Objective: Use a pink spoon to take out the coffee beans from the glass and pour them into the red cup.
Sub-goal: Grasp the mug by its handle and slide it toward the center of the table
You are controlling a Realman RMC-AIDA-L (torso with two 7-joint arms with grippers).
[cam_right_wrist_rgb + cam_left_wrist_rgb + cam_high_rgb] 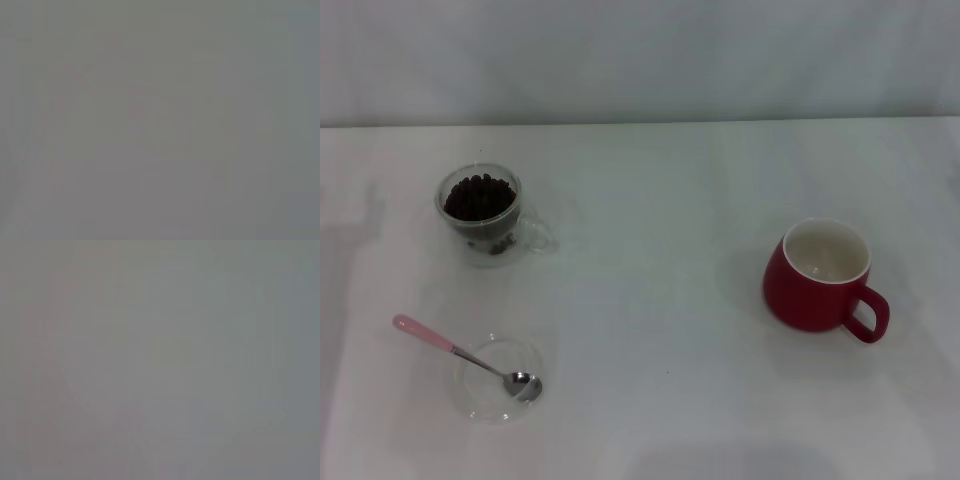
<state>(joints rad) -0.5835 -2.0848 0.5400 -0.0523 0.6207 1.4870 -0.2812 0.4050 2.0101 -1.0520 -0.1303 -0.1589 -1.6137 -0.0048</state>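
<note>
On the white table (pixel 650 200), the glass (pixel 485 215) stands at about ten o'clock from the centre, filled with coffee beans (pixel 478 197), its handle turned toward three o'clock. Below it, at about eight o'clock, the pink spoon (pixel 460 355) lies with its bowl in a shallow clear dish (pixel 498 380) and its handle sticking out past the rim toward ten o'clock. Well apart, at four o'clock, the red cup (pixel 820 278) sits upright and looks empty, handle toward four o'clock.

Neither end effector shows in any view, and both wrist views are blank grey, so I cannot tell whether either is wide, narrow or holding anything.

Nothing has been scooped yet. The thin handle lies low, so a grasp could slip or drag the dish. The long carry to the cup risks spilling beans.
</note>
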